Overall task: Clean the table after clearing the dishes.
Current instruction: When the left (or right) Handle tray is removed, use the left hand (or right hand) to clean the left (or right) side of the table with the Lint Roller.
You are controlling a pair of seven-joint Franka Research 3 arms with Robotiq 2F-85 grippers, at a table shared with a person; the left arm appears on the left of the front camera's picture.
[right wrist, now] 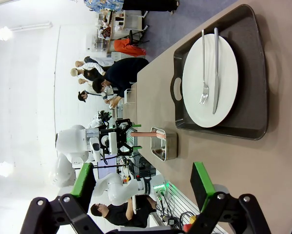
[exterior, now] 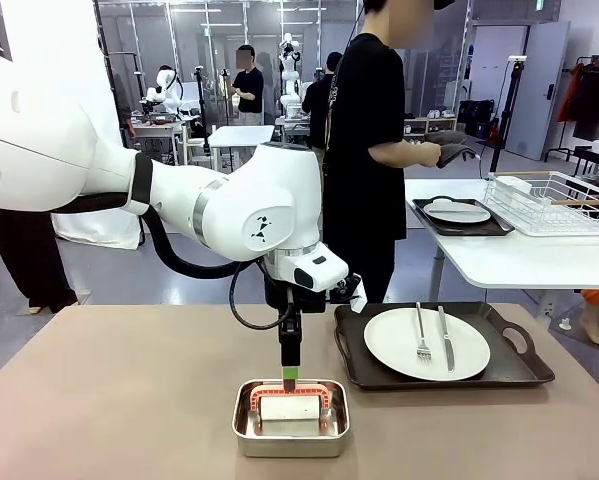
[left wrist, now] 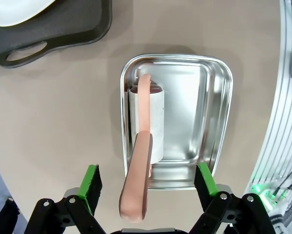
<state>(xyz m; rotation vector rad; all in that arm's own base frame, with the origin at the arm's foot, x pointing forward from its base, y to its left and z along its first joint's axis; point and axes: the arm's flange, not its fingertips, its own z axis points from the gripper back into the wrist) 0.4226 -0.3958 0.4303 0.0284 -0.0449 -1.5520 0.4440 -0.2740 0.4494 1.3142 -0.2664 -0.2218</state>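
On the tan table a dark tray holds a white plate with a fork and knife; the same plate shows in the right wrist view. A white cleaning roller with a pink handle lies in a steel pan. My left gripper points straight down over it. Seen from the wrist, the left gripper is open, its green pads on either side of the handle without touching it. My right gripper hangs open and holds nothing.
A person stands at the far side beside a smaller white table. That table carries a second tray with a plate and a wire rack. The tray's corner lies near the pan.
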